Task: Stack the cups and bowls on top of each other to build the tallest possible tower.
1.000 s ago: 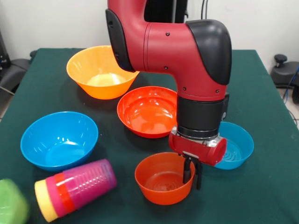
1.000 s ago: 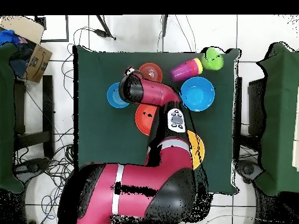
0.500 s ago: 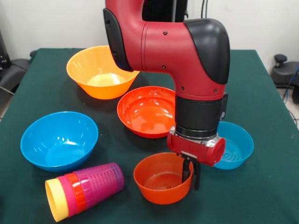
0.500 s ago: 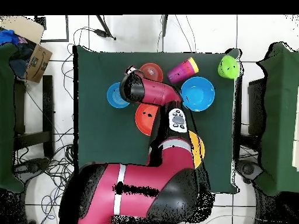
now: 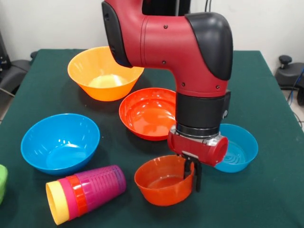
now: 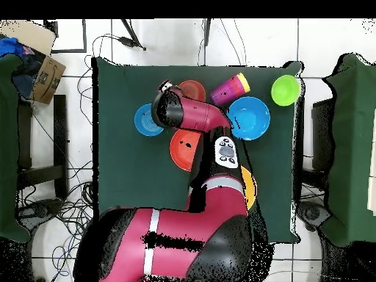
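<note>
Front view: your gripper [image 5: 191,175] is closed on the rim of the small orange bowl [image 5: 163,180], gripped at the bowl's 3 o'clock edge
The nested cups [image 5: 84,192] lie on their side at the bowl's 9 o'clock, apart from it, on the green table [image 5: 270,190]

Green-covered tabletop [image 5: 266,199] with the end effector [image 5: 191,173] as reference. Directly at it: small translucent orange bowl [image 5: 161,183]. Just beside it, right in the front view: small blue bowl [image 5: 240,147]. Behind: red-orange bowl [image 5: 147,114], orange-yellow bowl [image 5: 102,71]. Left: large blue bowl [image 5: 59,142], nested cups [image 5: 85,192] lying sideways, green bowl [image 6: 285,89] at the corner.
</note>
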Available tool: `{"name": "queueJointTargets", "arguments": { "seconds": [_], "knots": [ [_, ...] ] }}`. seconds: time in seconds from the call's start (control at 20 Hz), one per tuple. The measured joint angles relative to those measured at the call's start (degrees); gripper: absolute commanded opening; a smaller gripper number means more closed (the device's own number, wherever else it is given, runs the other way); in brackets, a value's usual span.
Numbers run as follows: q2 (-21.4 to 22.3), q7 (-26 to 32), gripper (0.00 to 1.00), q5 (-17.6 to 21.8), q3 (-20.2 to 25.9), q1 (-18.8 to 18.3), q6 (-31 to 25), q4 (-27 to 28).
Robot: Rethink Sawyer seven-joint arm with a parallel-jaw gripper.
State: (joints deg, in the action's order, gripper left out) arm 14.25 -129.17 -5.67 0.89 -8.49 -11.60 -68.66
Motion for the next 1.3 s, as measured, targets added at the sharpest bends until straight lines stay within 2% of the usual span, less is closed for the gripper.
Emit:
{"name": "queueJointTargets", "arguments": {
  "seconds": [1.0, 1.3],
  "knots": [
    [1.19, 0.00, 1.00, 0.06, -0.49, -0.70, 0.00, -0.74],
    [2.83, 0.00, 1.00, 0.21, -0.74, -1.37, -0.01, -2.07]
  ]
}}
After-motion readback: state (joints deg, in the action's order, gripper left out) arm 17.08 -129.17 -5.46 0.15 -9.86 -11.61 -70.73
